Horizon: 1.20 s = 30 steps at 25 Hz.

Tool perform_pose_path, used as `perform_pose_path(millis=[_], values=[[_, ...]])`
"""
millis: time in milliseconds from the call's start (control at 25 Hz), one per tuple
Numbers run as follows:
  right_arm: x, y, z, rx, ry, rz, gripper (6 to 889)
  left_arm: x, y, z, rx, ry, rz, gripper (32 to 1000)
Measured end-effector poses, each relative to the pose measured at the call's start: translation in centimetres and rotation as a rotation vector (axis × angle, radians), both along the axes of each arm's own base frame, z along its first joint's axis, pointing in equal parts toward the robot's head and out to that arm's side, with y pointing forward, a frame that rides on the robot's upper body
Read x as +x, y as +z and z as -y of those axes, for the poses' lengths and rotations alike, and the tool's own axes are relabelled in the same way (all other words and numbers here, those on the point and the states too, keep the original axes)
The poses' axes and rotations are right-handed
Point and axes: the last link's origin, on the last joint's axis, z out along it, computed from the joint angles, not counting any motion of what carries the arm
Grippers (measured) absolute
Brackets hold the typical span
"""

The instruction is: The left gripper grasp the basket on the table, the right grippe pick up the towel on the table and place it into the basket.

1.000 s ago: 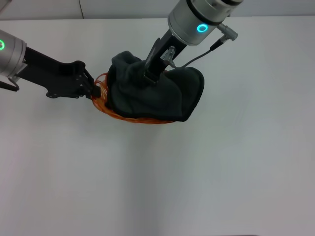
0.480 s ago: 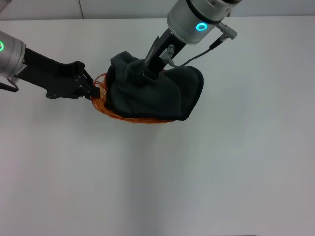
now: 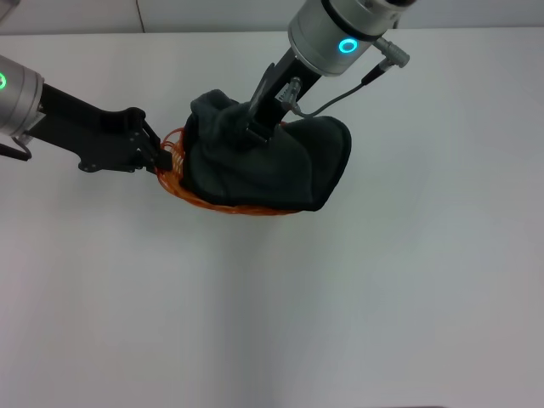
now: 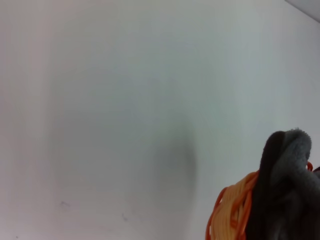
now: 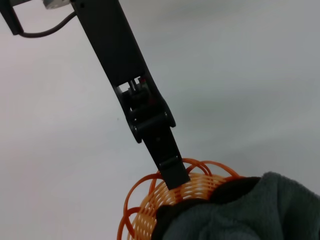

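The orange wire basket [image 3: 180,189] is held above the white table [image 3: 357,289], mostly covered by the dark grey towel [image 3: 280,170], which fills it and hangs over its right side. My left gripper [image 3: 162,156] is shut on the basket's left rim. The right wrist view shows that claw [image 5: 172,172] clamped on the looped rim of the basket [image 5: 145,210], with the towel [image 5: 240,210] beside it. My right gripper [image 3: 254,131] reaches down from the back and pinches the towel's top. In the left wrist view, the basket [image 4: 231,216] and towel [image 4: 292,185] fill one corner.
Bare white table surrounds the basket on all sides. A grey cable [image 3: 340,95] loops from the right arm's wrist above the towel. The table's far edge [image 3: 170,32] runs along the back.
My right gripper has not moved, and the towel looks unchanged. The left gripper and basket have stayed put.
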Motion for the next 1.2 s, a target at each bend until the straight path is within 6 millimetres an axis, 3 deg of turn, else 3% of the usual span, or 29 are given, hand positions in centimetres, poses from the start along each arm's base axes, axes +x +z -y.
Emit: perform_pose_path(millis=[400,600,960,1160,1200], values=[[-0.33,-0.01,0.08,-0.006,0.008,-0.024,181,-0.03,0.01,-0.01,0.001,0.000,-0.001,74],[-0.46,0.03,0.07,-0.006,0.014,-0.028,388,-0.11,0.02,0.02,0.002,0.002,-0.001,74],[-0.58,0.00,0.11,-0.010,0.018,-0.026,623,-0.27,0.03,0.09,0.002,0.004,-0.003,72],[-0.91,0.14,0.21,-0.013,0.028,-0.025,839,-0.52,0.10,0.17,0.005,0.009,-0.005,71],[-0.93,0.17,0.24,-0.014,0.028,-0.026,847,-0.55,0.13,0.17,0.006,0.010,-0.005,71]])
